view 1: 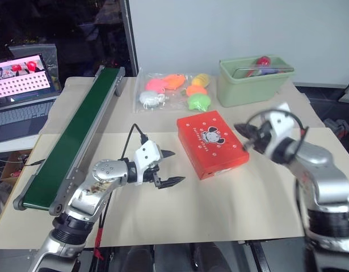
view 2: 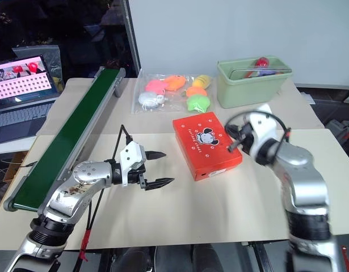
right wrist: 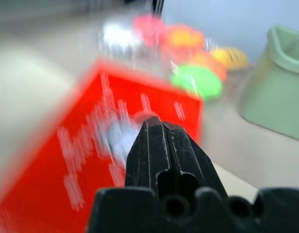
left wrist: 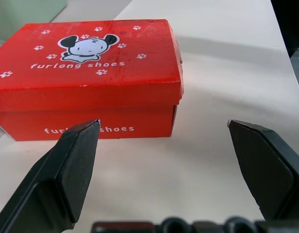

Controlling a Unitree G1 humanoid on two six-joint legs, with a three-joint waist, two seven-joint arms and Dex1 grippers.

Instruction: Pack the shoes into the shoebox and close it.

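A: Left arm pose?
B: Reaching in from the near left, forearm low over the table (view 1: 231, 209), wrist bent toward the right. Left gripper (view 1: 169, 168) aimed at the shoebox (view 1: 211, 144), tilted slightly down, fingers spread wide with nothing between them. Hovering short of the box's near-left side, apart from it.

A: Right arm?
B: Raised at the right, elbow bent, forearm angled up and toward the left. Right gripper (view 2: 233, 139) roughly level, pointing left at the box's right edge. Fingers pressed together, empty. Contact with the box: cannot tell; tip close to the right edge, blurred in the head views.

A: Shoebox state and location?
B: Middle of the table, lid down flat, closed. Red top with cartoon dog print and white paw marks; "furlong shoes" lettering on lid and side wall in the left wrist view. Lying between the two grippers.

A: Surroundings?
B: Bagged toys (view 1: 174, 90) beyond the box, near the far edge. Pale green bin (view 1: 255, 80) to their right. Green conveyor (view 1: 78, 136) running diagonally along the left. Laptop (view 1: 22, 96) open at far left.
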